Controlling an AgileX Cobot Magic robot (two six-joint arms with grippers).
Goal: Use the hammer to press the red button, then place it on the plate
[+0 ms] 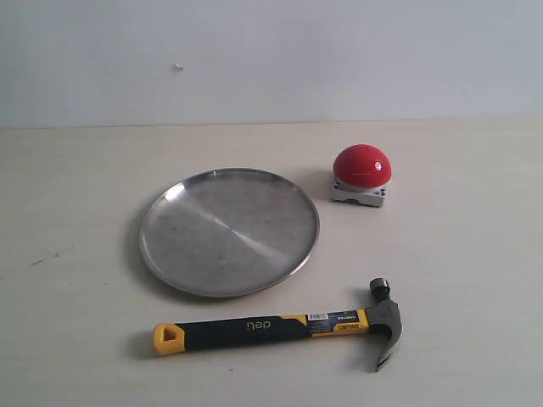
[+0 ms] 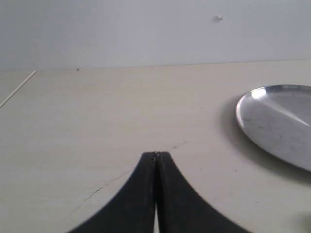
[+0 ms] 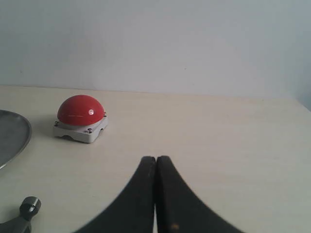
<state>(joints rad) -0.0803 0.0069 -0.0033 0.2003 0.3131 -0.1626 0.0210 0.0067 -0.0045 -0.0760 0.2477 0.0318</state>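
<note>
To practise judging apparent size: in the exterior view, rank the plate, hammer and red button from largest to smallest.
1. the plate: largest area.
2. the hammer: longer than the plate is wide, but far slimmer.
3. the red button: clearly smallest.

**Soft, Even Light, Few Hard Edges**

Everything I see is bright and a little washed out; the wall (image 1: 271,51) and table (image 1: 475,254) nearly blend. Faint shadows fall leftward from the plate (image 1: 229,231), button (image 1: 362,165) and hammer (image 1: 254,328). Glare whitens the plate's rim, and a small highlight sits on the button's dome. Up close, my left fingers (image 2: 138,194) and right fingers (image 3: 138,194) are black, soft-edged shapes without surface detail.
</note>
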